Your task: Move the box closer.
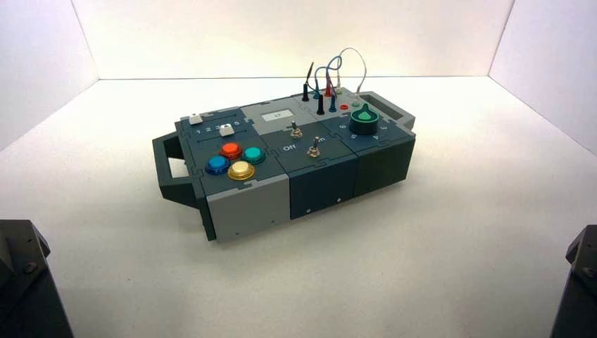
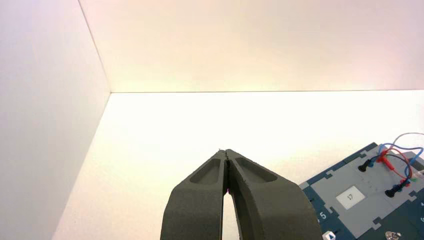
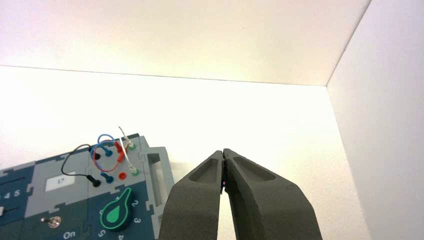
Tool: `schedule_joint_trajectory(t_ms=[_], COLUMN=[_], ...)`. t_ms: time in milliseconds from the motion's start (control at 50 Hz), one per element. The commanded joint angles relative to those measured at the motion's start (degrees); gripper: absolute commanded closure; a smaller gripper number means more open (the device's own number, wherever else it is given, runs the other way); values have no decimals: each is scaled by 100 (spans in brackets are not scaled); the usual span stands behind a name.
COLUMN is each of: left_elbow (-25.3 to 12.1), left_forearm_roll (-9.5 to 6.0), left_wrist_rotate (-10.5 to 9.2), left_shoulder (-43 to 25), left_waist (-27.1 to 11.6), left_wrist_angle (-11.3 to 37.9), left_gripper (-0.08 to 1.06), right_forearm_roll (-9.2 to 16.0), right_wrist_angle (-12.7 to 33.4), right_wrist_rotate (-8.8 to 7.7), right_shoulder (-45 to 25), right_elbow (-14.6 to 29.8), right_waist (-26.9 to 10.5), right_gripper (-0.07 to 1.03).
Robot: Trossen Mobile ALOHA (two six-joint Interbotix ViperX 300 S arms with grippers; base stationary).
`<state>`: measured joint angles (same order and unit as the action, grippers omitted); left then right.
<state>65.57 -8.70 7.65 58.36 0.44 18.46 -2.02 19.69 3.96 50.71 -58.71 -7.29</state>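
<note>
The box [image 1: 320, 184], dark blue-grey with a handle at each end, stands turned at an angle in the middle of the white floor. On its top are four coloured round buttons [image 1: 236, 160], two toggle switches [image 1: 305, 141], a green knob [image 1: 365, 118] and wired plugs [image 1: 327, 88]. My left gripper [image 2: 227, 151] is shut and empty, held back from the box's left end. My right gripper [image 3: 222, 151] is shut and empty too, beside the box's right handle [image 3: 155, 176] and apart from it. In the high view neither gripper shows.
White walls enclose the floor on the left, back and right. The black arm bases [image 1: 24, 282] sit at the two near corners of the high view.
</note>
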Motion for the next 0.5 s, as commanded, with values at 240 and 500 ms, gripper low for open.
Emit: schedule_joint_trajectory(t_ms=[240, 500], left_elbow=[-686, -1512], left_forearm_roll=[-79, -79], left_wrist_rotate=[18, 18], left_shoulder=[-1266, -2637], left_waist=[-185, -703], left_wrist_angle=[264, 378], left_gripper=[101, 101], right_forearm_roll=[237, 290], right_wrist_angle=[0, 79], right_wrist_rotate=[18, 18], right_shoulder=[-1002, -2610], right_elbow=[703, 1608], right_waist=[-791, -1406], right_gripper=[98, 98])
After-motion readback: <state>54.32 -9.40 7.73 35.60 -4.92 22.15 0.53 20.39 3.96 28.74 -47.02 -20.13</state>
